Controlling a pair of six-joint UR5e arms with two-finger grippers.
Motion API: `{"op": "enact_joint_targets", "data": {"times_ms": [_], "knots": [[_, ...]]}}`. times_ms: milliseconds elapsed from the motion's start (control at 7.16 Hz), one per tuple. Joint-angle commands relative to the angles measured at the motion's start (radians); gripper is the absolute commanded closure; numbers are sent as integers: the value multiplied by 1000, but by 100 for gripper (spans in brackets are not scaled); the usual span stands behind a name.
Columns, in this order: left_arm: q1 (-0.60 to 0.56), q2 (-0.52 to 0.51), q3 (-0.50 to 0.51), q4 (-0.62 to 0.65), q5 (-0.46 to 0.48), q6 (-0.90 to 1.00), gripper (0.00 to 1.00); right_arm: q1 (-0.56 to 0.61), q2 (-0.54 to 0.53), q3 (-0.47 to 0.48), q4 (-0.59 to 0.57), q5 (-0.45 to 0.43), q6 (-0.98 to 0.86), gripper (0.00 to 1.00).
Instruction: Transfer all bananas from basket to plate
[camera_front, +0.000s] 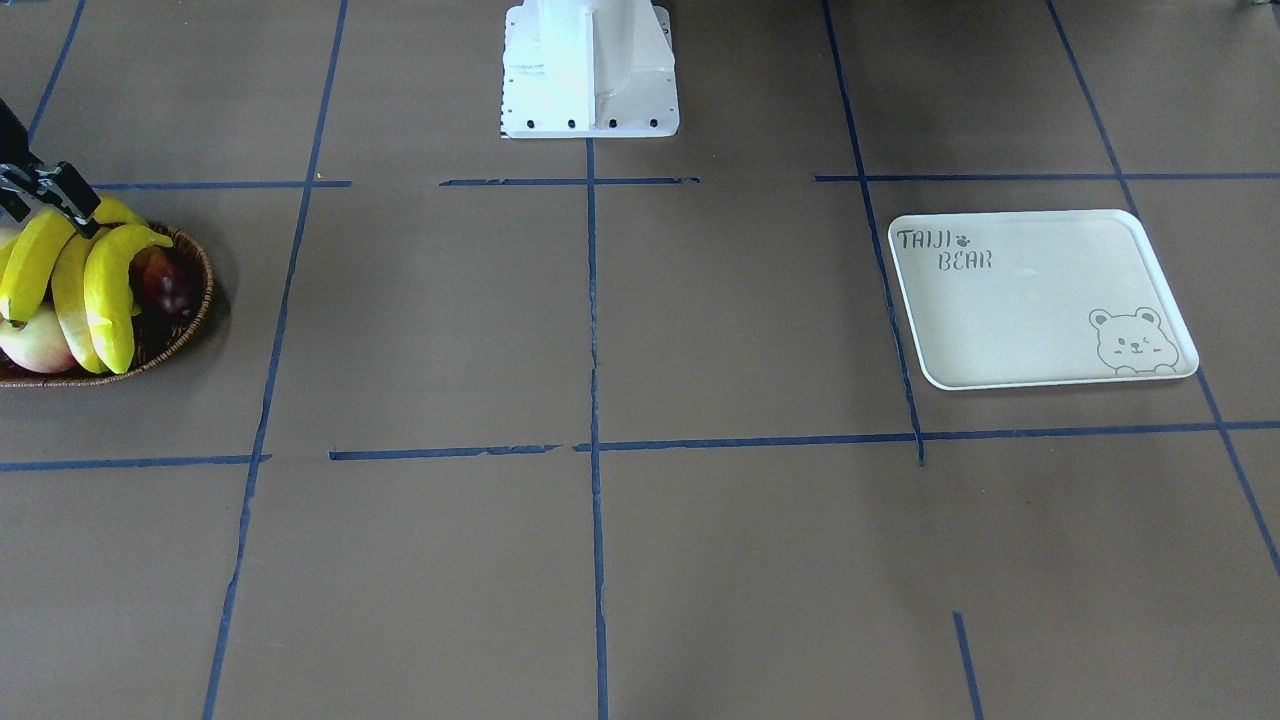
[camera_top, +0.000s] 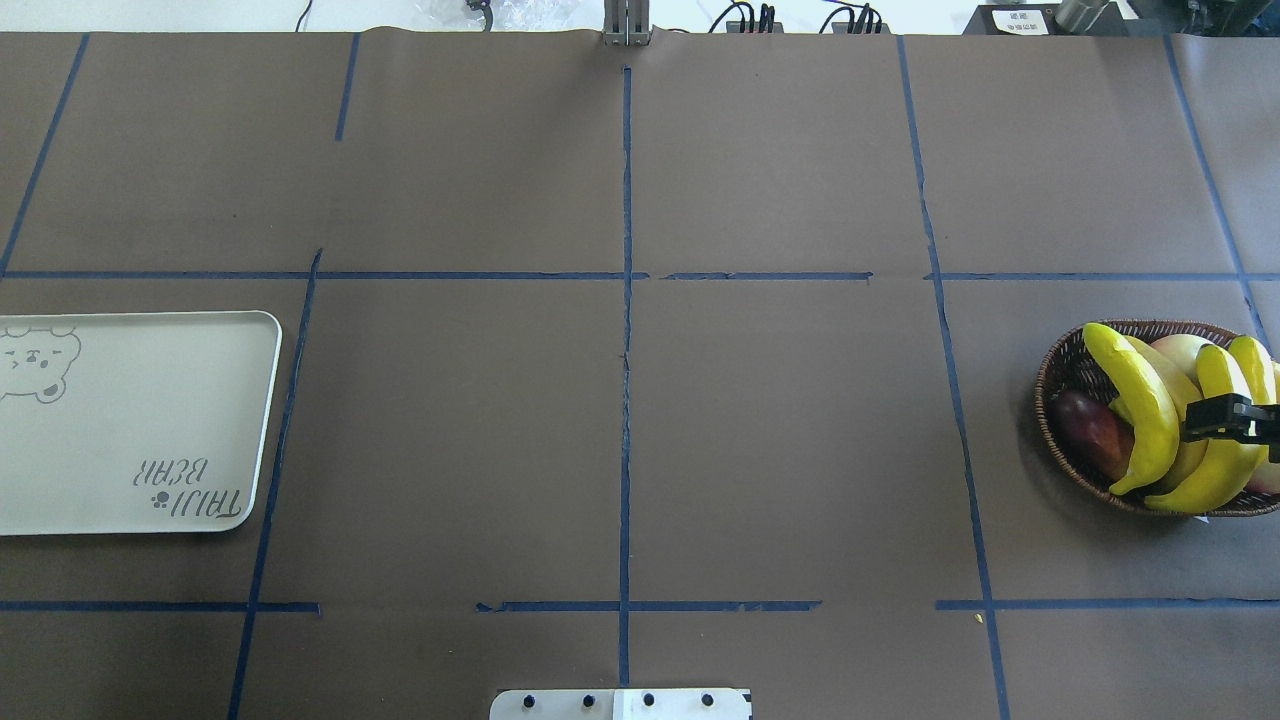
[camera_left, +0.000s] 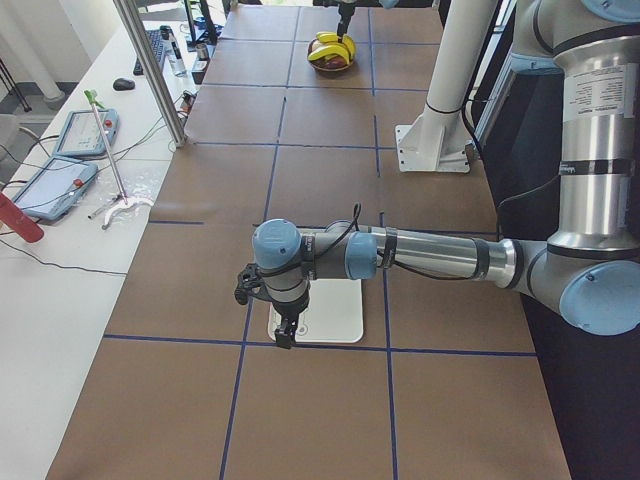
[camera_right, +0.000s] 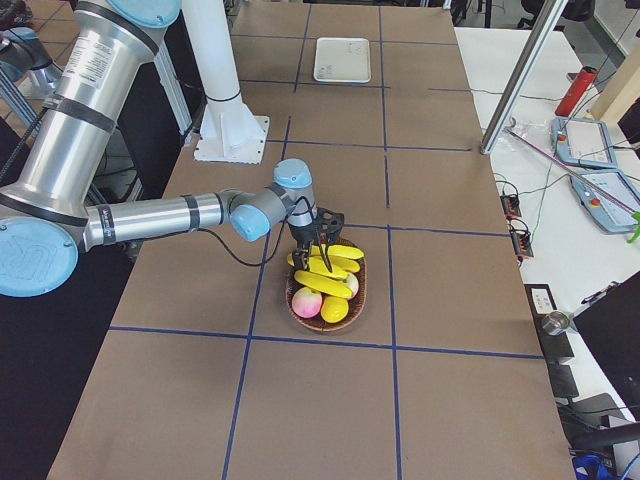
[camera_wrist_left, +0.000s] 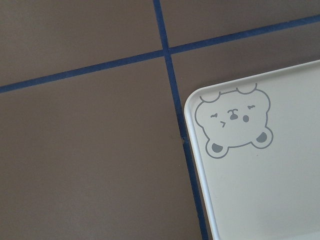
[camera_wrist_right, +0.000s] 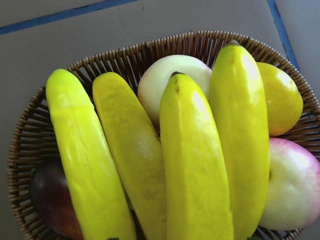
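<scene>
- Bananas (camera_wrist_right: 195, 160): four lie side by side in the basket (camera_wrist_right: 30, 135), heaped on other fruit directly under the right gripper (camera_front: 52, 200). None is on the plate (camera_front: 1040, 300) yet.
- The right gripper hangs low over the heap. Its fingers look spread and grip nothing. Its wrist view centres on the two middle bananas, so I judge it is lining up to take one of them across its width.
- Around the bananas, just out from the gripper, sit a pale fruit (camera_wrist_right: 170, 80), a yellow fruit (camera_wrist_right: 282, 100), a pink fruit (camera_wrist_right: 295, 185) and a dark fruit (camera_wrist_right: 50, 200). They prop the bananas high, which makes them easy to reach, but a nudged one would probably roll.
- The plate lies well apart from the right gripper, at the far end of the table (camera_front: 600, 560), with nothing on it.
- The left gripper (camera_left: 284, 338) hovers over the plate near its bear print (camera_wrist_left: 232, 122). Whether it is wide or closed, I cannot tell. My guess is that it stands there to receive a banana, since the plate is on its side.
</scene>
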Motion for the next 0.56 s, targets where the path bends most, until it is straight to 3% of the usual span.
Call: {"op": "enact_joint_targets", "data": {"times_ms": [0, 279, 419], "knots": [[1, 0, 0, 0, 0, 0, 0, -11, -4, -1, -1, 5, 4, 27], [1, 0, 0, 1, 1, 0, 0, -21, -4, -4, -9, 5, 4, 36], [1, 1, 0, 0, 0, 0, 0, -22, -4, -9, -9, 5, 4, 48]]}}
